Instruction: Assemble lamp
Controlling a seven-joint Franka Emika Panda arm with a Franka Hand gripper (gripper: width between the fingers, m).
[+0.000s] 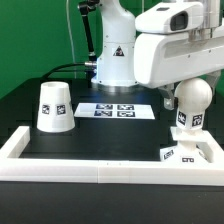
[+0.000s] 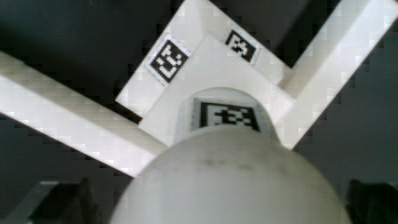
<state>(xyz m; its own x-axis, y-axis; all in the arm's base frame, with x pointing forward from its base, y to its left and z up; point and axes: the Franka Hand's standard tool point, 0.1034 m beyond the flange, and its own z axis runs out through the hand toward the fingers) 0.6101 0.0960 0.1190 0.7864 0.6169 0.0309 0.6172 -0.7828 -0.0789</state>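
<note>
The lamp's round white bulb (image 1: 191, 97) stands upright on the flat angular base (image 1: 186, 152) in the front corner at the exterior view's right. A tag shows on its neck. My gripper (image 1: 189, 88) hangs straight over it, jaws wide, one finger on each side of the globe. In the wrist view the bulb (image 2: 222, 165) fills the gap between the dark fingers (image 2: 64, 203), and the gripper (image 2: 214, 208) is open around it. The tagged base (image 2: 192, 62) shows beyond it. The tapered shade (image 1: 54, 106) stands apart at the exterior view's left.
A low white wall (image 1: 100, 171) frames the black work area; its corner bars (image 2: 54, 100) run close beside the base. The marker board (image 1: 112, 109) lies flat at the back middle. Behind it stands the robot's white pedestal (image 1: 113, 55).
</note>
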